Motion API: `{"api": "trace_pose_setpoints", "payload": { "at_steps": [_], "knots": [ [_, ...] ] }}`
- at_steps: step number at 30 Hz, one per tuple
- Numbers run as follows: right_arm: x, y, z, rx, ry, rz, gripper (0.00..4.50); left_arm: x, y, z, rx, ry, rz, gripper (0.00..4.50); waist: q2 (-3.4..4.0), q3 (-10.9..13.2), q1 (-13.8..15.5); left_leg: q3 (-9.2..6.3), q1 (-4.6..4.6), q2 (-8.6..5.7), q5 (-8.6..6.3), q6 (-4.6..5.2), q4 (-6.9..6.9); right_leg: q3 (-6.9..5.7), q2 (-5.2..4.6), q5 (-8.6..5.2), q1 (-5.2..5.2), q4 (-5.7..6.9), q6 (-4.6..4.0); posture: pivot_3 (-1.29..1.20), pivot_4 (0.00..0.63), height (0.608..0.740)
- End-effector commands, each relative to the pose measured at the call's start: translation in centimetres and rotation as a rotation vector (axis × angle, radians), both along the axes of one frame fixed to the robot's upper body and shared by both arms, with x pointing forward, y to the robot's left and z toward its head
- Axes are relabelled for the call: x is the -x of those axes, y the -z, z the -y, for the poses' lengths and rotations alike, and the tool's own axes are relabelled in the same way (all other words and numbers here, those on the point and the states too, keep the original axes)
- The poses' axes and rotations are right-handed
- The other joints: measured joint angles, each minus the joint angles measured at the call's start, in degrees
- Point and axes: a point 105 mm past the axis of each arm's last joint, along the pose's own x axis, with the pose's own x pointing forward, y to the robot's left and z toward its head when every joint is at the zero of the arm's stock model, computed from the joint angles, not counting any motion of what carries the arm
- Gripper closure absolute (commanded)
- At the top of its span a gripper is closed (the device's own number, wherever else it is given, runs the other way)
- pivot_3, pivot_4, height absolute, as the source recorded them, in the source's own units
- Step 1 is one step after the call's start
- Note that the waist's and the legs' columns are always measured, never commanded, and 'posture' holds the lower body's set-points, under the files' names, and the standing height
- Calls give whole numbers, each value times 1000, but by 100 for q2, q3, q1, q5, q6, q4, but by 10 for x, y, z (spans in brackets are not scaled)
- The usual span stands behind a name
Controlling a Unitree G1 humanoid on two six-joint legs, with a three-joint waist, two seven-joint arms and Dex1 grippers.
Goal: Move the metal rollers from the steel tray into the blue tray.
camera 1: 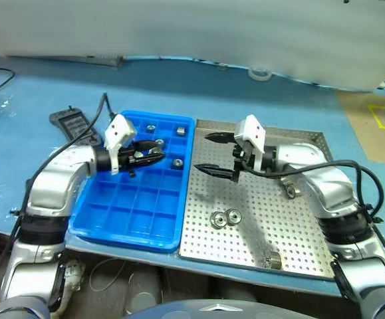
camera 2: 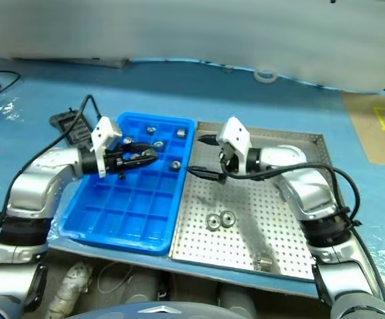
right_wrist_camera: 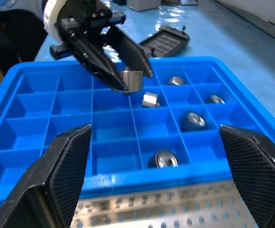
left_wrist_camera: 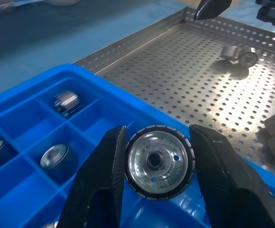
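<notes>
My left gripper (camera 1: 156, 154) hangs over the far part of the blue tray (camera 1: 132, 214), shut on a metal roller (left_wrist_camera: 158, 161), a shiny ring with a dark centre hole. Several rollers lie in the blue tray's far compartments, one of them (camera 1: 177, 161) near its right wall. My right gripper (camera 1: 202, 153) is open and holds nothing; it hovers above the far left part of the steel tray (camera 1: 258, 229), pointing toward the blue tray. On the steel tray, two rollers (camera 1: 225, 218) lie side by side in the middle, one (camera 1: 272, 260) near the front edge and two (camera 1: 290, 190) under my right forearm.
A dark grey handheld controller (camera 1: 72, 123) lies on the blue table just beyond the blue tray's far left corner. The two trays sit side by side at the table's front edge. A tape ring (camera 1: 259, 72) lies farther back.
</notes>
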Motion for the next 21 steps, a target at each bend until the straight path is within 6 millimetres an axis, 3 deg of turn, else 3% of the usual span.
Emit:
{"api": "trace_pose_setpoints", "payload": {
  "at_steps": [1,4,7,12,21],
  "knots": [
    [-3,-3,-7,9,-68,49,0,11,-8,-13,-5,-89,34,2780,-7,6,113,-8,-4,1,2,-3,0,-9,0,0,1,0,0,307,150,740],
    [-7,2,-12,20,-104,59,0,21,3,-35,-14,-208,7,2780,-10,13,202,-16,-5,7,9,-15,-1,-27,1,0,-1,-1,0,328,150,740],
    [-9,4,-15,18,-119,68,0,15,3,-49,18,-334,30,2780,-7,20,310,-29,-3,9,17,-29,-2,-38,2,0,2,1,1,345,150,740],
    [-10,14,-13,32,-119,71,0,-1,9,-48,33,-437,24,2780,-9,27,460,-43,19,17,22,-36,-2,-51,3,-1,1,13,3,345,150,740],
    [-15,13,-5,31,-66,78,0,-4,20,-56,30,-499,-26,2780,-54,8,408,-45,12,19,36,-59,-4,-57,9,11,0,39,25,299,150,740]
  ]
}}
